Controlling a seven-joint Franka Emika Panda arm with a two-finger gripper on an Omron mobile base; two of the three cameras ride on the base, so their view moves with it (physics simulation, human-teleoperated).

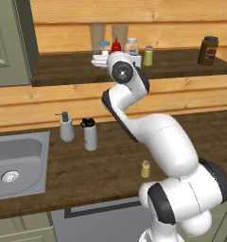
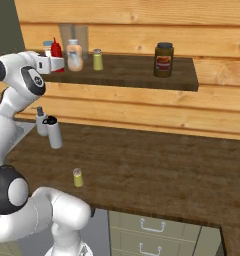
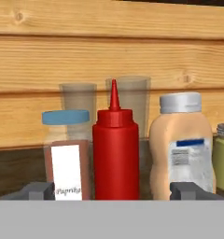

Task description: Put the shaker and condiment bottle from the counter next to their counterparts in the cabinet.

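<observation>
The red condiment bottle (image 3: 116, 154) stands upright on the cabinet's dark shelf board (image 1: 181, 64), between the blue-capped bottle (image 3: 66, 154) and the rounded clear bottle (image 3: 181, 149). My gripper (image 3: 114, 191) is open at shelf height. Its fingertips (image 3: 39, 190) sit wide on either side of the red bottle and do not touch it. A matching yellow-green shaker (image 1: 148, 55) stands on the shelf just right of the rounded bottle. The other shaker (image 1: 145, 168) stands alone on the counter (image 1: 110, 165), near its front edge beside my arm.
A brown jar (image 1: 208, 50) stands at the shelf's right end, and two clear glasses (image 3: 79, 95) stand behind the bottles. On the counter are a soap dispenser (image 1: 66, 126), a white black-lidded bottle (image 1: 90, 134) and the sink (image 1: 16, 163). The grey-green door (image 1: 9, 38) on the left is shut.
</observation>
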